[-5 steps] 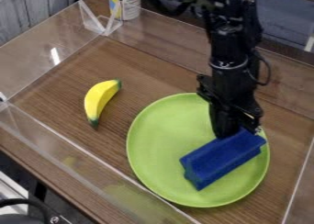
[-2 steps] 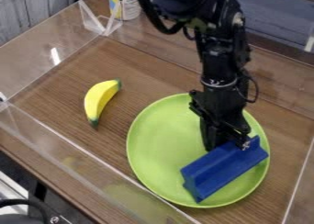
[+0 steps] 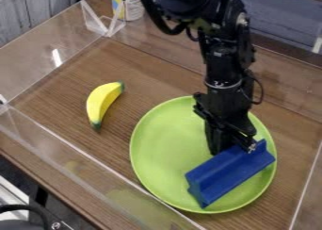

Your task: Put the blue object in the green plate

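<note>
Ridged royal-blue rectangular block (image 3: 229, 174): lies inside round lime-green plate (image 3: 157, 144), far end clamped in claw (image 3: 247, 147). Risk: rising without release would likely drag the block off the plate.

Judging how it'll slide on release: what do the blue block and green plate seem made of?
The blue block: likely hard moulded plastic, matte; uniform colour, lengthwise ridges. The green plate: probably plastic too, smooth, faint sheen; even lime colour, thin low rim. Look alone can't confirm either.

Ridged blue block (image 3: 228, 175) lying tilted on lime-green plate (image 3: 161, 144)
</note>
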Available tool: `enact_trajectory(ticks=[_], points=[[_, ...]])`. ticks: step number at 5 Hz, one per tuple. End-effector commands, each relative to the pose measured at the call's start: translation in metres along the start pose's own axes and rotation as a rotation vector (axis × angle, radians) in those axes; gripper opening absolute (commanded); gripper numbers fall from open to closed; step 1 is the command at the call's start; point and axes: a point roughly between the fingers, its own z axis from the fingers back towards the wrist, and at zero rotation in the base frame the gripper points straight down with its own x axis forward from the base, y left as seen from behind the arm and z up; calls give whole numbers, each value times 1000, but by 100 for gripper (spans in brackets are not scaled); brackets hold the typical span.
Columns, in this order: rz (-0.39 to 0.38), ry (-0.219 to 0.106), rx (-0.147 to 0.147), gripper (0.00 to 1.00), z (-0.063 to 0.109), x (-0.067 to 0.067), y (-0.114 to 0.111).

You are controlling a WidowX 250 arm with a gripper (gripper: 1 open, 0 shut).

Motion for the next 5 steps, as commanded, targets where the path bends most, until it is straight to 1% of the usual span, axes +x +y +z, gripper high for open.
enact_trajectory(ticks=[1,5], points=[[14,-23,9,0,5,3,7],[50,-17,14,0,3,3,20]])
